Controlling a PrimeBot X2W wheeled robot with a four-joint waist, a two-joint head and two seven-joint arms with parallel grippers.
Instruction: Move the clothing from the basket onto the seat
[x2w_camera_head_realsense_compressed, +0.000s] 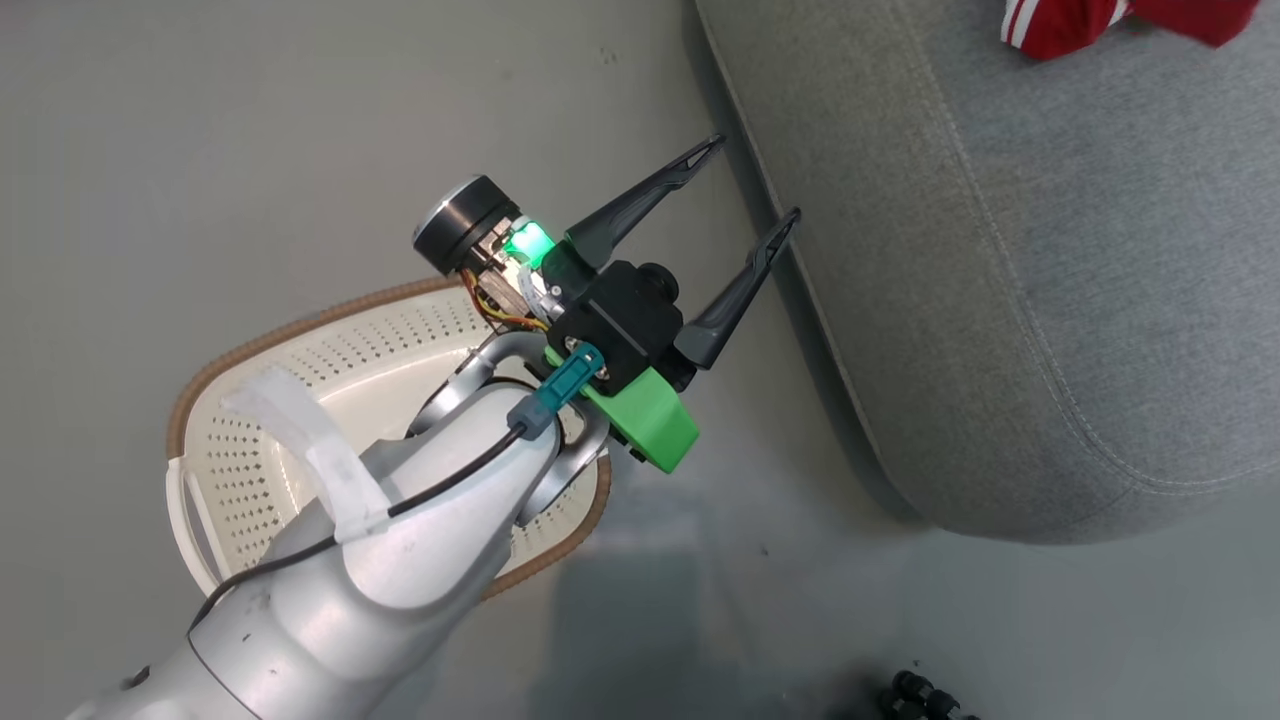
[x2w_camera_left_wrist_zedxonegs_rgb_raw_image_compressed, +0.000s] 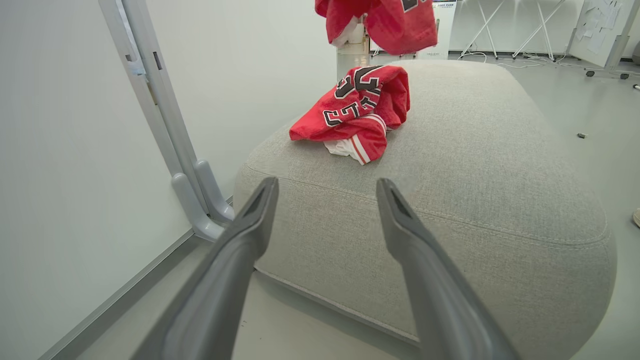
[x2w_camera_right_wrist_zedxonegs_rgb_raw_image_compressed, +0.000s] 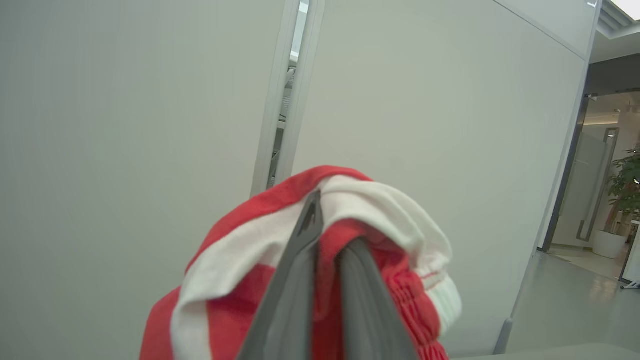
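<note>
Right gripper (x2w_camera_right_wrist_zedxonegs_rgb_raw_image_compressed: 332, 220) pinches the red, white-trimmed fabric shorts (x2w_camera_right_wrist_zedxonegs_rgb_raw_image_compressed: 400, 290) between its 2 fingers, big grey woven seat (x2w_camera_left_wrist_zedxonegs_rgb_raw_image_compressed: 475, 165) seemingly below; left gripper (x2w_camera_head_realsense_compressed: 755, 180) spread, empty.

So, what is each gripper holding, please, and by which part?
The right gripper pinches the red shorts by bunched fabric at the elastic waistband; the left gripper is open, empty.

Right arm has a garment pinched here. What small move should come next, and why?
Probably lower the right gripper and open it: it is shut on the red shorts, which hang above the seat near the jersey already lying there. The visible part of the basket holds no clothing.
</note>
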